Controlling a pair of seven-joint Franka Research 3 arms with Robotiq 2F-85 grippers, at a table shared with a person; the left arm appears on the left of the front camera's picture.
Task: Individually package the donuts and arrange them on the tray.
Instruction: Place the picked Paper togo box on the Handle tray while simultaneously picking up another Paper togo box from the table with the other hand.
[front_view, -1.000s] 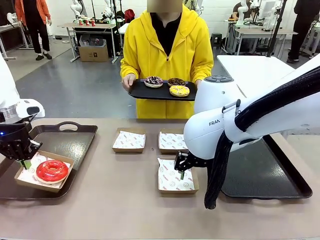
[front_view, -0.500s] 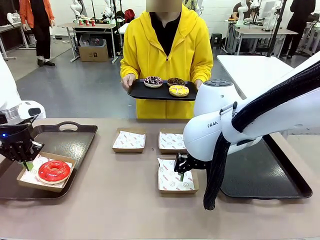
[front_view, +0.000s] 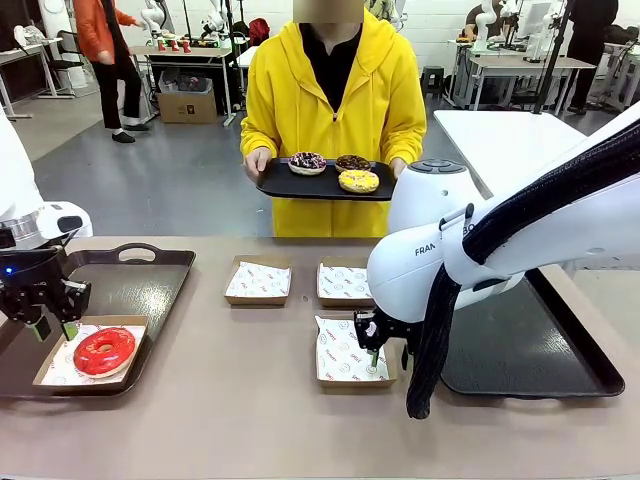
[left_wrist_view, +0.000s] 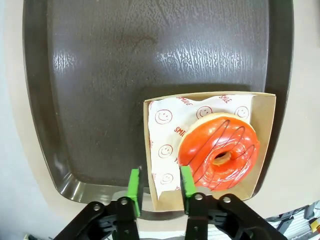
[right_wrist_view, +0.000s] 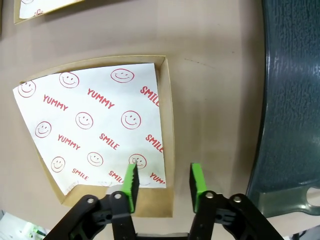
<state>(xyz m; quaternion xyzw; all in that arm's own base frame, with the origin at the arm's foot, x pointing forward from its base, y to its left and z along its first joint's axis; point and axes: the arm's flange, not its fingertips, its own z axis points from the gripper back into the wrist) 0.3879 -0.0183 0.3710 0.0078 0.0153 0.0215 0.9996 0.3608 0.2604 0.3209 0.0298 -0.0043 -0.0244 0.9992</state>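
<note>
One red donut (front_view: 104, 351) sits in a paper-lined box (front_view: 40, 378) at the near end of the left tray (front_view: 140, 285). Left gripper (left_wrist_view: 160, 187) is low over that box, jaws partly spread astride its side wall, not pinching it. Across the table, a person holds a black tray (front_view: 285, 186) with the sprinkled dark donut (front_view: 307, 161), brown donut (front_view: 352, 162) and yellow donut (front_view: 359, 181). Right gripper (right_wrist_view: 163, 187) stands half-spread astride the empty box's (right_wrist_view: 169, 125) wall, gripping nothing.
</note>
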